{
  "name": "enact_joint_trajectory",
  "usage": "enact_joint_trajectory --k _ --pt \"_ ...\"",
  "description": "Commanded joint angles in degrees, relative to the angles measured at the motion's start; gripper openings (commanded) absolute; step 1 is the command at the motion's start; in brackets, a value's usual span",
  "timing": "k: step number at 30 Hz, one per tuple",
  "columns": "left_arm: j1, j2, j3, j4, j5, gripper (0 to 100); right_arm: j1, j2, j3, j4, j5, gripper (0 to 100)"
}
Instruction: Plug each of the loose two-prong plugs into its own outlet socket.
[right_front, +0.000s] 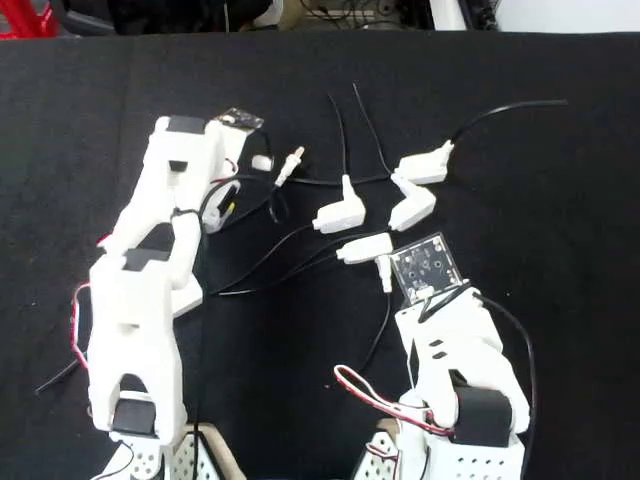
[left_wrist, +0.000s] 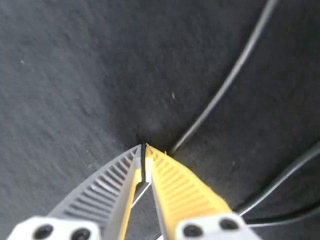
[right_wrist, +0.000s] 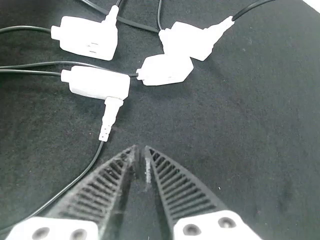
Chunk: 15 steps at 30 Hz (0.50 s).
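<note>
Grasp step, likely: right gripper (right_wrist: 140, 148) pressed together, empty, near plug (right_front: 385, 272) seated in socket block (right_front: 364, 247); left gripper (left_wrist: 143, 146) pressed together beside black cable (left_wrist: 225, 85). Calls next for spreading, then pinching that cable.

sockets (right_front: 340, 213): four, white, clustered mid-table | loose plug (right_front: 290, 164): flat, apart

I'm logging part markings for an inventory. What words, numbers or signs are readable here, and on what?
None can be read. The white outlet sockets show plain faces with slots only, no print. Any marks on the small circuit board near them are too small to read.
</note>
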Motion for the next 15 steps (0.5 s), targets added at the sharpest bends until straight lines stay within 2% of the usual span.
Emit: enact_joint_trajectory --k 1,4,6,8,11,13,15 --pt "2.0 -16.4 17.5 -17.1 3.1 3 0.5 0.5 -2.9 0.2 0.4 1.4" --pt "3.7 -26.3 30.0 -36.0 16.4 3 0.5 0.5 -2.9 0.2 0.4 1.4" --pt "5.4 -30.9 38.9 -49.6 22.2 3 0.5 0.5 -2.9 0.2 0.4 1.4" --pt "7.5 -34.1 46.8 -61.9 22.1 3 0.5 0.5 -2.9 0.2 0.4 1.4" --pt "11.1 -36.9 56.1 -76.0 19.1 3 0.5 0.5 -2.9 0.2 0.4 1.4" --pt "13.2 -37.5 60.0 -83.0 17.8 3 0.5 0.5 -2.9 0.2 0.4 1.4" --pt "14.2 -37.2 61.1 -84.7 17.5 6 0.5 0.5 -2.9 0.2 0.4 1.4"
